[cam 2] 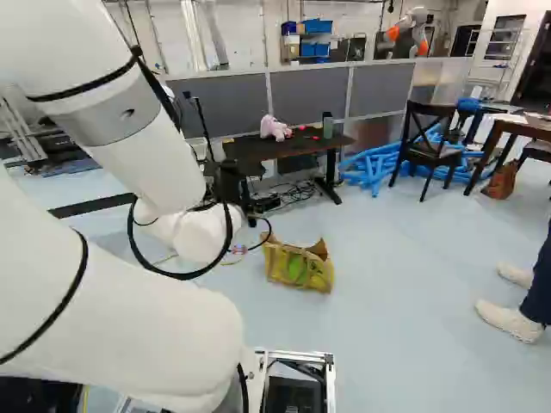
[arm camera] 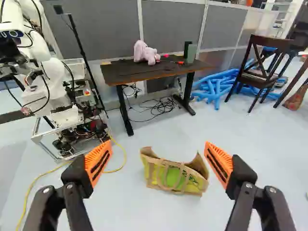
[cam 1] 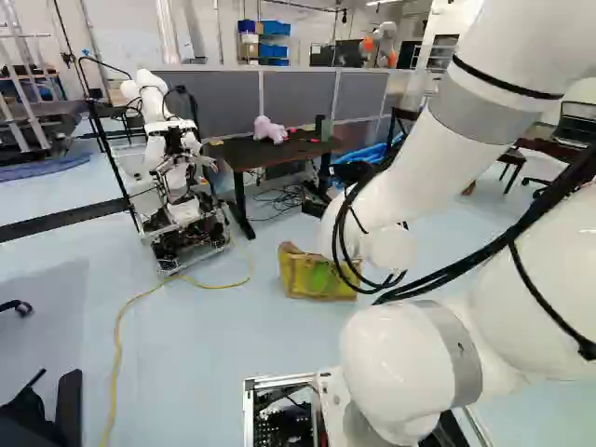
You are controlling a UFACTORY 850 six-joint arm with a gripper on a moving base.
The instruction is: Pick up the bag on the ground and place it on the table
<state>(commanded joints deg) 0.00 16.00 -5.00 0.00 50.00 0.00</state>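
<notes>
The claw [cam 2: 234,185] is wide open, its 2 orange pads [arm camera: 99,162] well apart, with nothing held. Ahead of and below the claw, in line with the gap between its 2 fingers, the bag [arm camera: 166,177] sits on the floor [arm camera: 154,211]. Farther ahead stands the table [arm camera: 120,73], 1 pink plush toy [arm camera: 146,54] on it.

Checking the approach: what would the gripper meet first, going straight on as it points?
Probably the bag, seen ahead between the fingers in the wrist view; depth is unclear, so the path might pass above it toward the floor by the table.
</notes>
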